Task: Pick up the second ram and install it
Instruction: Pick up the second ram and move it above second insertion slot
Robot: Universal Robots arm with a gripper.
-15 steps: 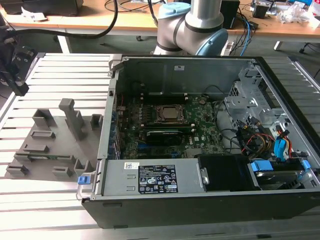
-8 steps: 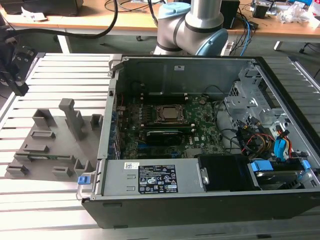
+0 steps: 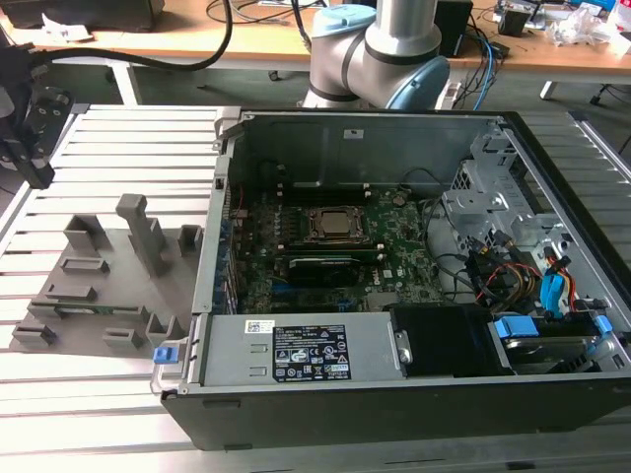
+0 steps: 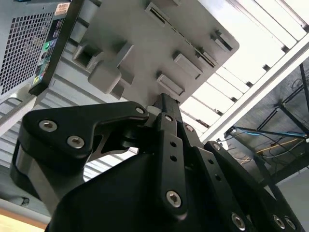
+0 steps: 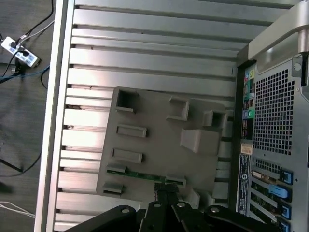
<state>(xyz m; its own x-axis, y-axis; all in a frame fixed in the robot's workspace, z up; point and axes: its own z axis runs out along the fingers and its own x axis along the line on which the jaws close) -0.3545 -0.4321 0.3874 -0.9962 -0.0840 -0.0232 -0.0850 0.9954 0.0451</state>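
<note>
Black gripper (image 5: pixel 166 187), its fingers pinched together on nothing, hangs over the grey holder tray (image 5: pixel 159 140). Well below its tips lies the second ram (image 5: pixel 142 175), seated along the tray edge nearest the gripper. Its long axis points toward the open computer case (image 5: pixel 275 96) beyond.

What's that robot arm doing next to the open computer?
The robot arm's black gripper hangs over a flat grey plastic holder tray. The tray sits on the ribbed metal table beside the open black computer case. A long, thin green memory stick lies in the tray, well below the gripper's tip. They don't touch. The stick has not been lifted out or put in the computer yet.
</note>
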